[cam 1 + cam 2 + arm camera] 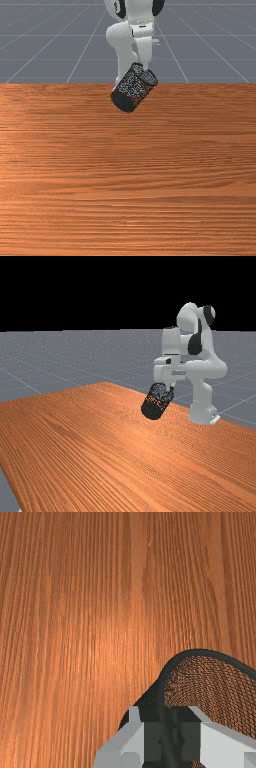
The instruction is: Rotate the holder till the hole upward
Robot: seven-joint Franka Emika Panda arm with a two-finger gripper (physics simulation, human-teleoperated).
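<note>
By the table edge (210, 85), hand (145, 68) grips tilted holder (131, 92); rim (200, 652) pinched.

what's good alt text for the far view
A white and grey robot arm grips a black mesh holder by the rim in its claw, the holder tilted with its open end up toward the far view's right, above an orange-brown wooden table.

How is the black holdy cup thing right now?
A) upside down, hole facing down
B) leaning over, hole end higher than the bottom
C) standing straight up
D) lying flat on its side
B: the black holder leans, its open end up toward the front view's right and its dark bottom lower, toward the left.
</note>
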